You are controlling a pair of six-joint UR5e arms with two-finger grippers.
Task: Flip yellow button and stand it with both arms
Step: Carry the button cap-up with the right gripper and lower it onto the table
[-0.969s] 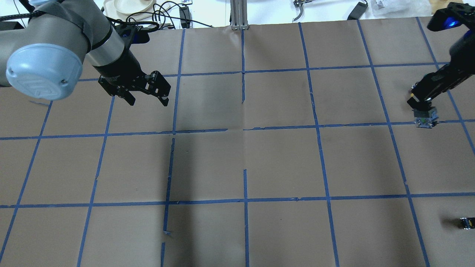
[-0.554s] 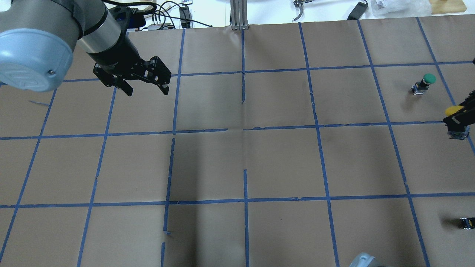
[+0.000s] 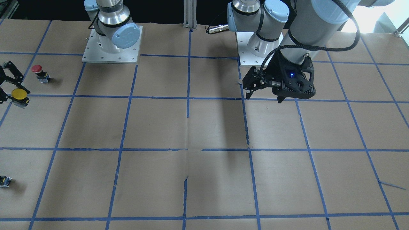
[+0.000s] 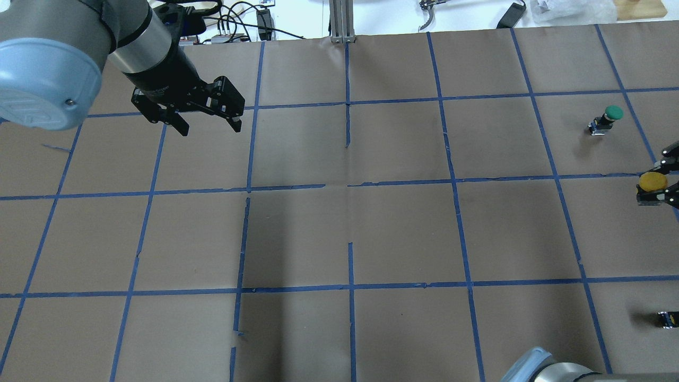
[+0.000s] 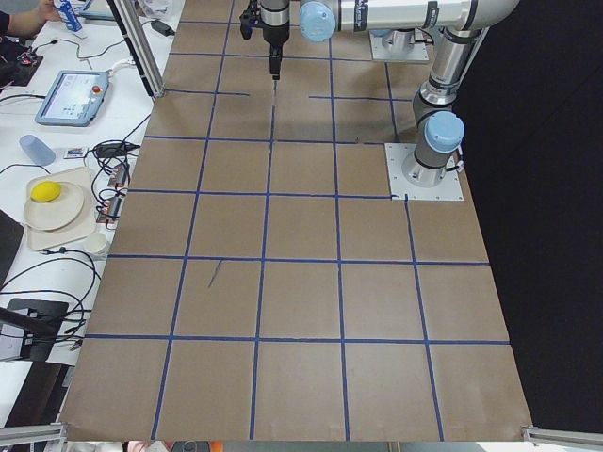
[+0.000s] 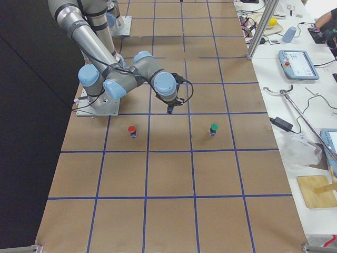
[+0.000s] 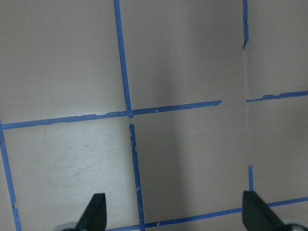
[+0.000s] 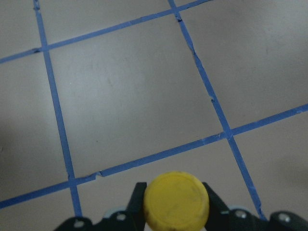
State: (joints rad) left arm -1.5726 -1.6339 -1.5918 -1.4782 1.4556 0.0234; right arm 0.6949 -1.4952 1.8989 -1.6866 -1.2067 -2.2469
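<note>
Since before, the right tool point(image 8: 175, 211) had turned the yellow button point(image 8: 176, 200) cap-up, pinching it. Left tool point(image 4: 208, 123) waited, released.

A robotics lab: taped grid table point(image 6: 168, 174), teach pendant point(image 6: 298, 57).

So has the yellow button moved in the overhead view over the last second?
Yes. The yellow button, between the right gripper fingers, went right from beside the blue tape line to the frame edge, cap now up.
</note>
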